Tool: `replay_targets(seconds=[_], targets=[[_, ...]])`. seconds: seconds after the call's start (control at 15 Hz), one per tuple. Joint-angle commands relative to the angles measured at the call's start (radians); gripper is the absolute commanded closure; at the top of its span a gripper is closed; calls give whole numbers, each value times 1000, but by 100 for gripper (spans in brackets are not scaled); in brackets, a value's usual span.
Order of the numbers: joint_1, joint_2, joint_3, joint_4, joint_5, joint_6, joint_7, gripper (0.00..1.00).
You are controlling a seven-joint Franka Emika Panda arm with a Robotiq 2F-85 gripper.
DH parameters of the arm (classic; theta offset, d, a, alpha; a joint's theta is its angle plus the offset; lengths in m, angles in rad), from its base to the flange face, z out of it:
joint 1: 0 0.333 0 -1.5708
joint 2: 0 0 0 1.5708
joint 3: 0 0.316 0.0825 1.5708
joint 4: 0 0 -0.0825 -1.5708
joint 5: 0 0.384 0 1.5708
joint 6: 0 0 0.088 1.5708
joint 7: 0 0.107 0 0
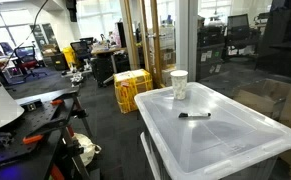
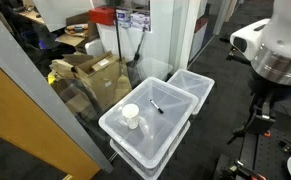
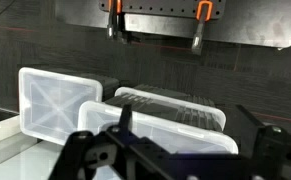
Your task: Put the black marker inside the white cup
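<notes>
The black marker (image 1: 195, 115) lies flat on the translucent bin lid (image 1: 240, 135), about mid-lid. The white cup (image 1: 179, 84) stands upright toward one end of the same lid, near the marker but clearly apart from it, and nothing is inside the cup as far as the exterior views show.

The jaws appear as dark linkage along the bottom of the wrist view, standing apart with nothing between them. That camera faces translucent lidded bins standing on the dark floor and shows neither cup nor marker, so I judge the reach has not begun. The arm (image 2: 275, 50) stands off beside the bins.

Several things could go wrong from here:

- **Pickup:** the marker is thin and lies on smooth plastic, so jaws that come down slightly off its line may nudge it and send it rolling or skidding toward the lid's edge.
- **Descent:** the lid looks like thin plastic (likely to flex under load), so pressing too low could bow it, shift the marker, or rock the cup.
- **Grip:** a hold near one end of the marker may let it swing as it lifts.
- **Drop:** the cup looks light and tall, so a jaw or the marker's tip catching the rim could tip it over; released too far to one side, the marker may lean on the rim and topple the cup.
</notes>
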Motion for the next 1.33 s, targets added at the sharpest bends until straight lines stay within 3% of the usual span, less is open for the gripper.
replay_targets(seconds=[0.0, 0.6, 0.93, 1.27], targets=[[27, 6, -24, 2, -13, -4, 13, 0], [18, 10, -21, 2, -69, 37, 16, 0], [-9, 14, -30, -6, -206, 146, 31, 0], [-60, 16, -60, -26, -309, 341, 79, 0]])
